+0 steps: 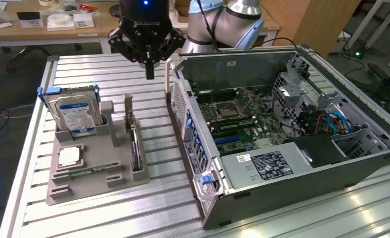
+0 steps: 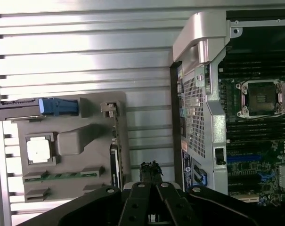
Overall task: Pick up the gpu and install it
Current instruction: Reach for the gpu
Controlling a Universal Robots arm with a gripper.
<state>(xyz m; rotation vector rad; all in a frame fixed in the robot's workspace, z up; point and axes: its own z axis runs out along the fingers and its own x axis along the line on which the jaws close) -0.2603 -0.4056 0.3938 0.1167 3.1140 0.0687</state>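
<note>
The gpu (image 1: 136, 144) stands on its long edge in a slot of the grey holder (image 1: 95, 186), left of centre in the exterior view, with its silver end bracket sticking up at the far end. Nothing is touching it. On the same holder, toward the exterior view's left, sit the hard drive (image 1: 76, 113) with its blue-white label, upright in its own cradle, and a small square chip (image 1: 69, 156) lying flat nearer the camera.

The claw (image 1: 149, 73) hangs in the upper middle of the exterior view, above and behind the holder, over the bare slatted surface (image 1: 115, 213), well apart from the card. Its fingers are pressed together and hold nothing.

The open computer case (image 1: 380, 153) fills the exterior view's right, just beside the holder, its motherboard (image 1: 248, 124) exposed.

Judging by this, the task has barely begun: the card is not yet picked up, and installing it in the case remains undone.
</note>
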